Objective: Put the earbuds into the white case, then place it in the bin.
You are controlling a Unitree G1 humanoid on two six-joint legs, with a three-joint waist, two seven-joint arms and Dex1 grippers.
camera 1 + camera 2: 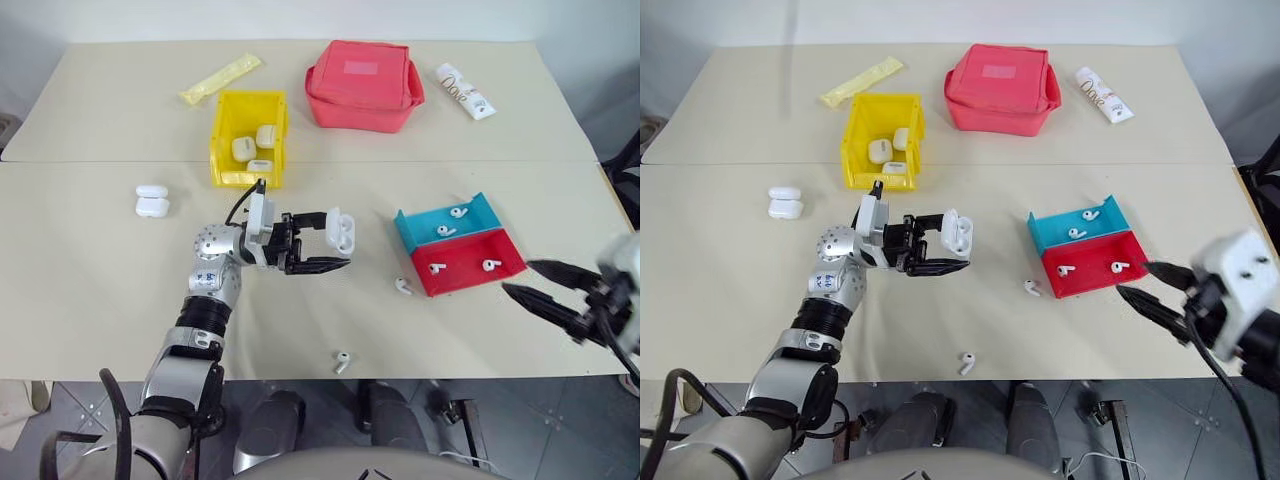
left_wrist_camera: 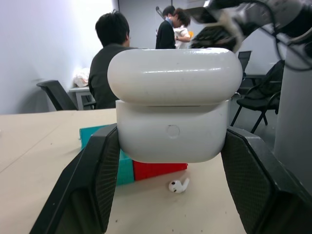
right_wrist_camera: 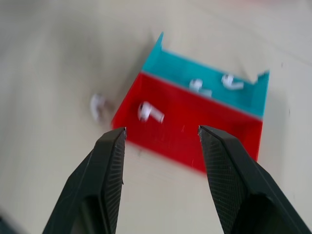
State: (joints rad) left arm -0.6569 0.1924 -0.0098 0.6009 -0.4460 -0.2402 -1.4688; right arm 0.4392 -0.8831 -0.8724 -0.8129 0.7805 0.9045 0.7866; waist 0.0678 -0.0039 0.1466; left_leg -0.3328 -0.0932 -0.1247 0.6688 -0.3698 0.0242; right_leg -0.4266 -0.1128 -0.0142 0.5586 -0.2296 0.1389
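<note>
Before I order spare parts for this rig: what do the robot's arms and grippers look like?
The left arm has silver-grey rounded metal segments with black ribbed joints, a small blue-lettered label and a thin black cable looping at the wrist. The left gripper has a white-and-black base and two black, tapering fingers with textured inner pads. The right gripper has matching black pointed fingers on a white block housing with black cabling.

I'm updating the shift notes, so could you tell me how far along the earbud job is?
Done: three cases already lie in the yellow bin. In hand: the left hand grips a white case, its lid open in the eye views. Left: binning it; earbuds wait in the tray, and another case sits on the table. The right hand is open and empty.
</note>
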